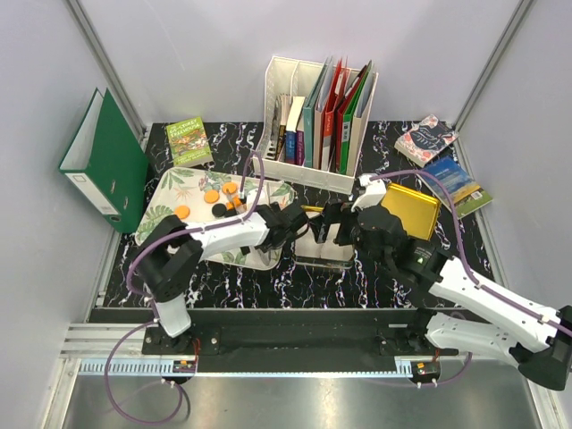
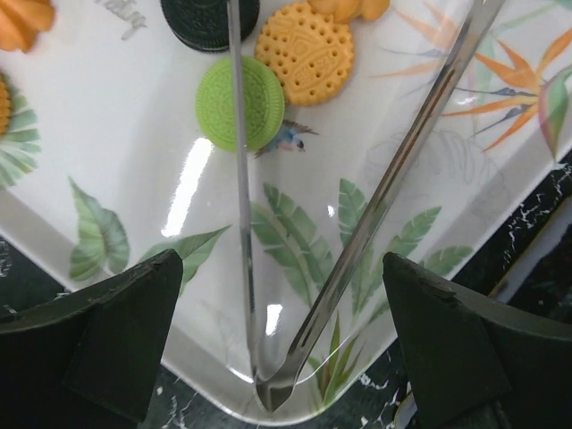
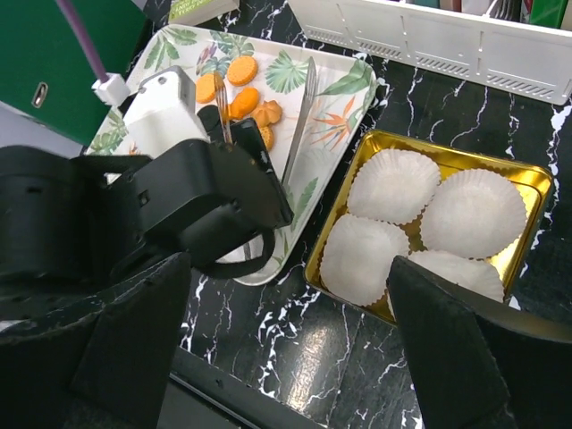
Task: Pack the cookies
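Left gripper (image 2: 284, 313) spread wide, straddling metal tongs (image 2: 384, 188) on the leaf-print tray (image 2: 107, 152); right gripper (image 3: 299, 349) spread too. Seemingly tongs pickup; calls for closing before reaching cookies (image 2: 214, 107).

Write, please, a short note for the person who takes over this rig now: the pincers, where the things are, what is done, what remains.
Left pincer: open, holding nothing, its fingers on either side of the metal tongs at the near corner of the leaf-print tray.
Right pincer: open, holding nothing, above the gold box.
Cookies: on the tray, orange, green and black, around the tong arms.
Gold box: beside the tray, with four white paper cups; no cookie visible in them.
Done: nothing packed yet.
To do: probably grasp the tongs, then move the cookies into the cups.
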Action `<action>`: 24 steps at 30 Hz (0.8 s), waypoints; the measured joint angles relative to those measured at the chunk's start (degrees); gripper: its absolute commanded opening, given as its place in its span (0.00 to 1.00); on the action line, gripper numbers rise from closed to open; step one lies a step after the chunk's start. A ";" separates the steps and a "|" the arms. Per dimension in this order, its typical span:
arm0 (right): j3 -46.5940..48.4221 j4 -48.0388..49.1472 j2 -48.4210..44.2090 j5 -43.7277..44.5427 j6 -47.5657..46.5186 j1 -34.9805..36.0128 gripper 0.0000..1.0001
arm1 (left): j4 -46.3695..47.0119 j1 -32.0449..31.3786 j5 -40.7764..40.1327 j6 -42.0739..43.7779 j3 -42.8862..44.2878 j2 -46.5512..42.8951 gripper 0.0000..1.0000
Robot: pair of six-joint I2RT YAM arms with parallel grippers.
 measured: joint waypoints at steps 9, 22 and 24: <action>-1.77 -0.31 -0.24 -0.44 -1.44 0.04 1.00 | 5.03 4.46 4.15 0.79 0.66 5.60 0.99; -1.86 -0.50 3.21 -0.28 -2.60 0.04 1.00 | 13.29 6.34 4.87 8.96 -1.57 5.53 0.87; -1.86 -0.50 3.72 -0.26 -2.75 0.04 1.00 | 14.56 6.34 4.85 9.55 -2.73 4.76 0.82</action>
